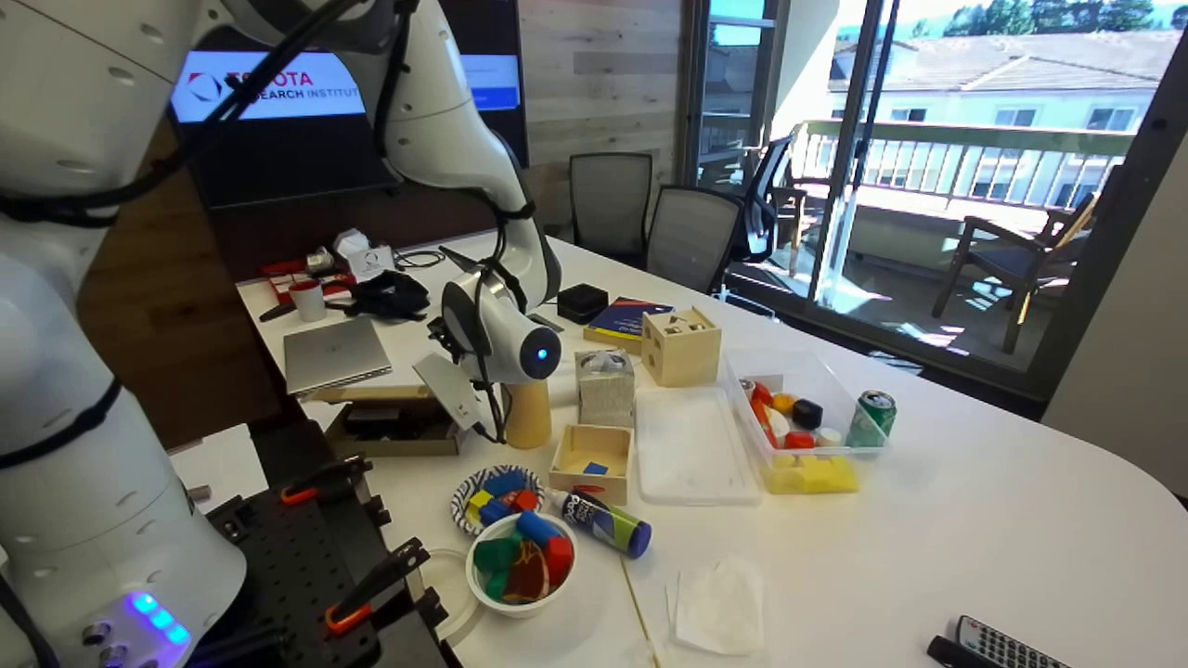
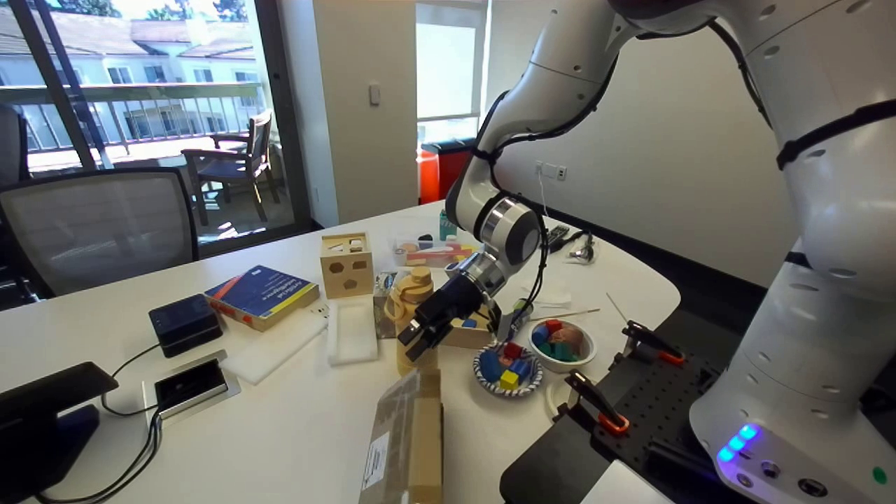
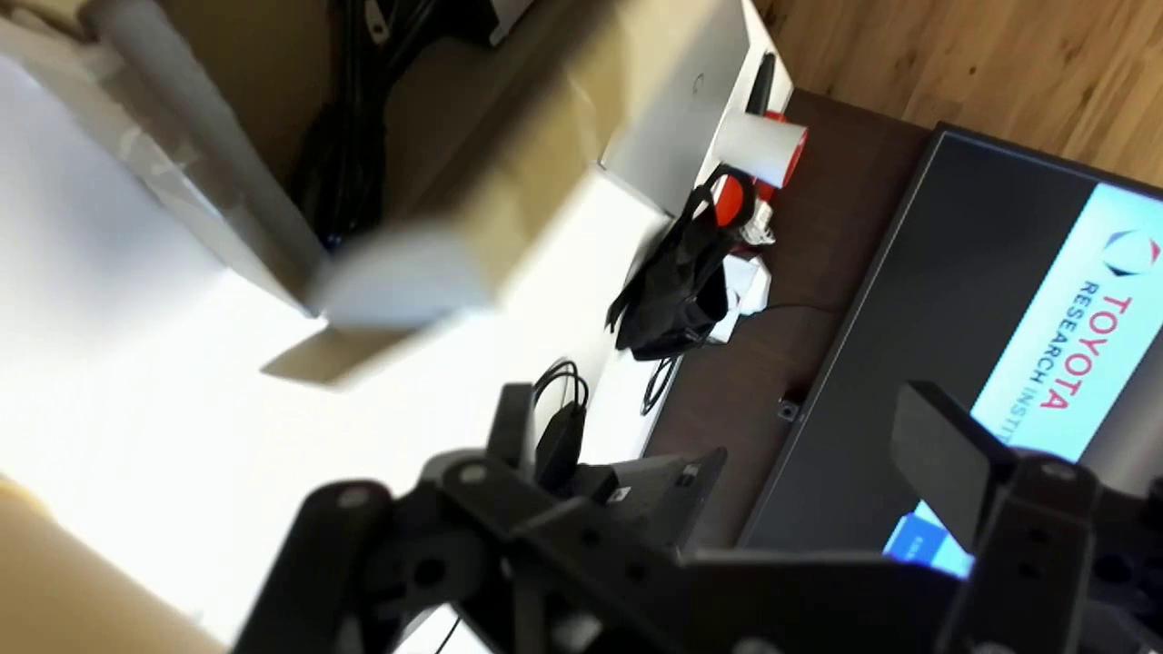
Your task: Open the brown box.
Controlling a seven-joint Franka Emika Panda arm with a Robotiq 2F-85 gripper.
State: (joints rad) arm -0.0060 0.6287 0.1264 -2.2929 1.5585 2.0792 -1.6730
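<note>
The brown box [image 1: 408, 448] is low and stands at the table edge near the laptop. Its top is open and black items and cables show inside. In an exterior view a taped panel with a white label [image 2: 378, 458] slopes along the outer side of the box. In the wrist view the box [image 3: 536, 173] fills the upper left, with blurred cardboard flaps. My gripper [image 2: 414, 341] hangs above and beyond the box's end, beside the tan bottle, apart from the box. In the wrist view the gripper [image 3: 727, 431] has its fingers wide apart with nothing between them.
The tan bottle [image 1: 529, 417] stands close to the gripper. A grey carton [image 1: 605, 390], a small wooden crate [image 1: 591, 464] and a shape-sorter cube [image 1: 682, 348] stand nearby. A laptop [image 1: 334, 354] lies behind the box. Bowls of blocks [image 2: 507, 371] sit near the base.
</note>
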